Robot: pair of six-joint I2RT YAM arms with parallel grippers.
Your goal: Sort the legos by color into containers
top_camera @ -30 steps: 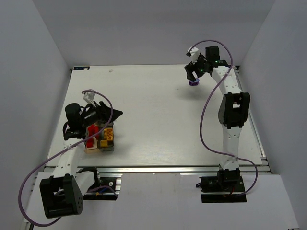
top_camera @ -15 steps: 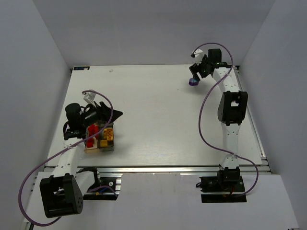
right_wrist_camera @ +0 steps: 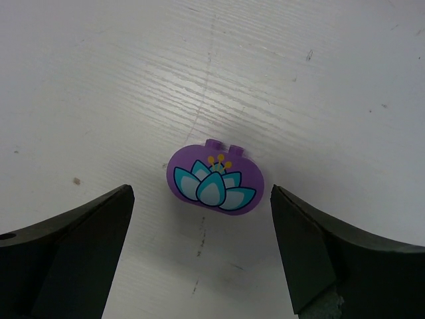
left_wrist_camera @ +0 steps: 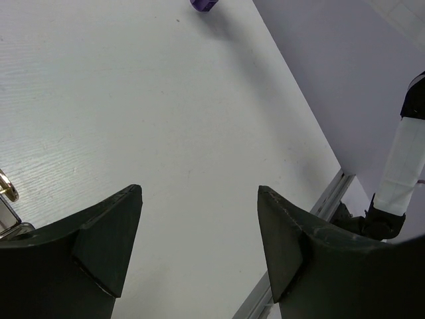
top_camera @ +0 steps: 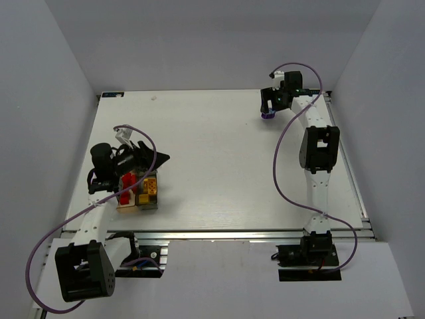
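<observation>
A rounded purple lego [right_wrist_camera: 215, 178] with a teal flower print lies flat on the white table at the far right [top_camera: 267, 115]. My right gripper [right_wrist_camera: 202, 199] hangs open above it, a finger on each side, not touching it [top_camera: 272, 104]. My left gripper [left_wrist_camera: 199, 199] is open and empty over the near left [top_camera: 154, 159], beside the joined containers [top_camera: 139, 205] that hold red [top_camera: 127, 181] and yellow legos [top_camera: 150, 187]. The purple lego also shows far off in the left wrist view [left_wrist_camera: 204, 4].
The grey side walls stand close to the table on the left and right. The metal front rail [top_camera: 219, 232] runs along the near edge. Purple cables loop from both arms.
My right gripper has turned and come down over the purple lego at the far right. The left arm has not moved.
</observation>
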